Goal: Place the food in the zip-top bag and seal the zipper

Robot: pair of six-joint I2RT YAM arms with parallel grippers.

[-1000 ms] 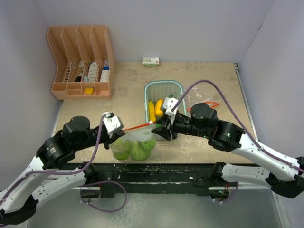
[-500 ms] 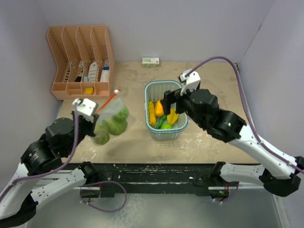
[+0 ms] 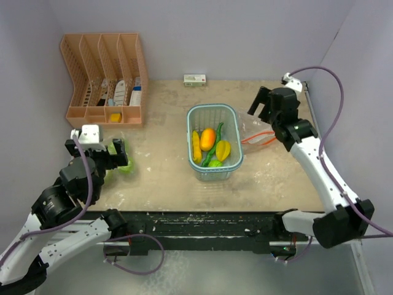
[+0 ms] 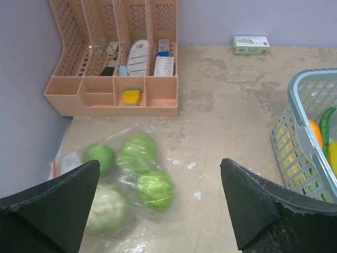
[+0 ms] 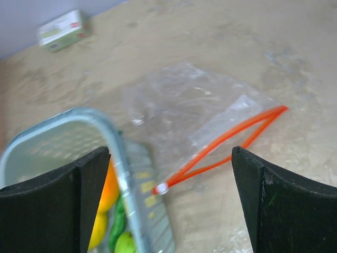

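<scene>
even, diffuse light from overhead; sharpness is uneven between views

the table is lit brightly and evenly in the top view, which is rendered sharp throughout; only faint, soft shadows are cast beside the basket and the organiser; in the left wrist view the left gripper's fingers are shown as dark, defocused shapes, and the cabbages are slightly softened; the right wrist view is blurred overall, with a pale sheen seen on the clear bag
</scene>
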